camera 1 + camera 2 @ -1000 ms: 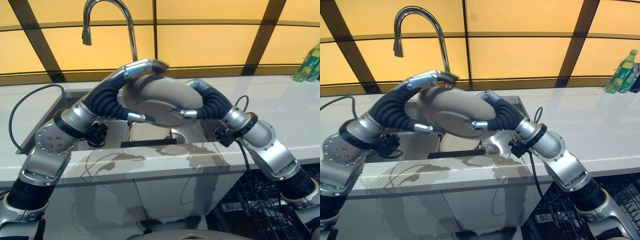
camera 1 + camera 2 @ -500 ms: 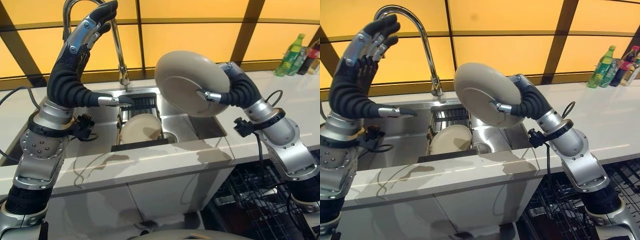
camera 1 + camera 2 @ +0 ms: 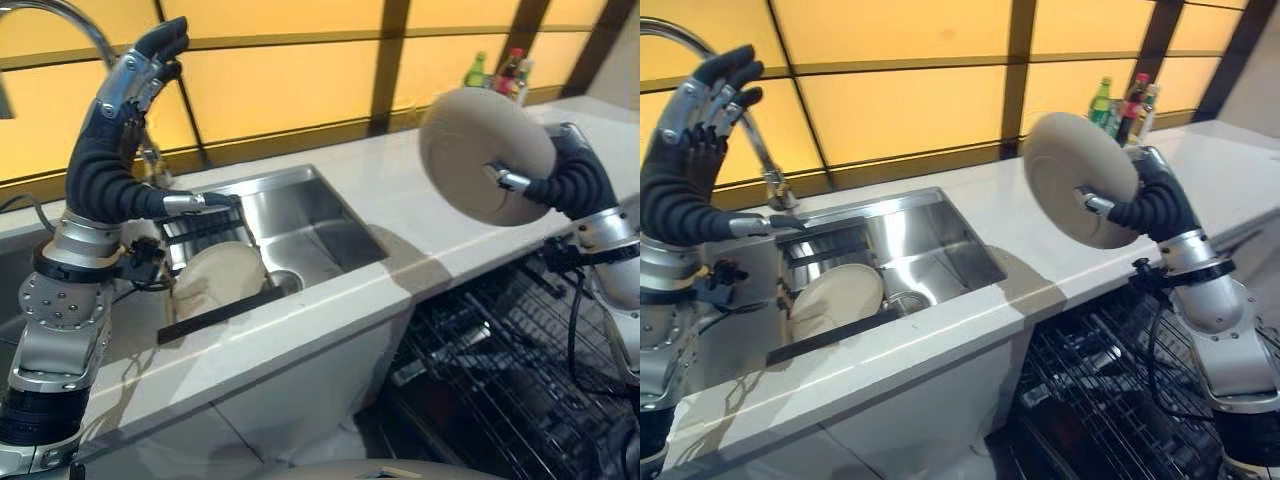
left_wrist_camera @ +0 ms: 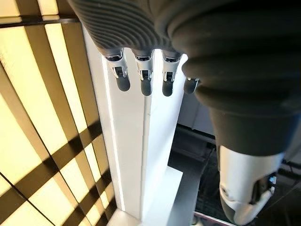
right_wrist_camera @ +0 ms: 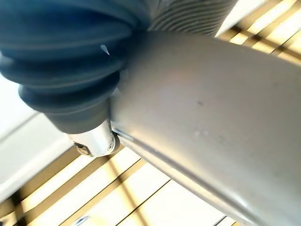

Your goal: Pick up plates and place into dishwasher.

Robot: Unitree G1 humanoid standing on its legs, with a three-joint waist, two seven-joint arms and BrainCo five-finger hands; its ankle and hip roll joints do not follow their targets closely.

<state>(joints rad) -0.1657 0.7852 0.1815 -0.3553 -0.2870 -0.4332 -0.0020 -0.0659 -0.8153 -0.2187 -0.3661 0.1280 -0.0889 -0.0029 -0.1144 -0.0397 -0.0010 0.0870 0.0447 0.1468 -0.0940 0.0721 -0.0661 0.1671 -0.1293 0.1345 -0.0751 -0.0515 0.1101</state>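
Note:
My right hand (image 3: 566, 188) holds a round beige plate (image 3: 484, 155) nearly upright in the air, thumb on the near face and fingers behind the rim. The plate (image 3: 1078, 176) hangs above the counter's front edge, over the open dishwasher rack (image 3: 1110, 395). Close up, the plate's underside (image 5: 211, 117) lies against my thumb. A second beige plate (image 3: 218, 282) leans in a dark rack inside the steel sink (image 3: 310, 225). My left hand (image 3: 108, 150) is raised over the sink's left side, fingers (image 4: 142, 81) straight, holding nothing.
A white counter (image 3: 405, 210) runs around the sink. A curved tap (image 3: 762, 150) rises behind my left hand. Several bottles (image 3: 1122, 98) stand at the back right by the amber window. White cabinet fronts (image 3: 290, 400) sit under the sink, left of the dishwasher.
The camera has swung to the right. My right hand has carried the plate away from the sink, rightward over the counter edge and dishwasher rack. The left hand, off the plate, stays raised.

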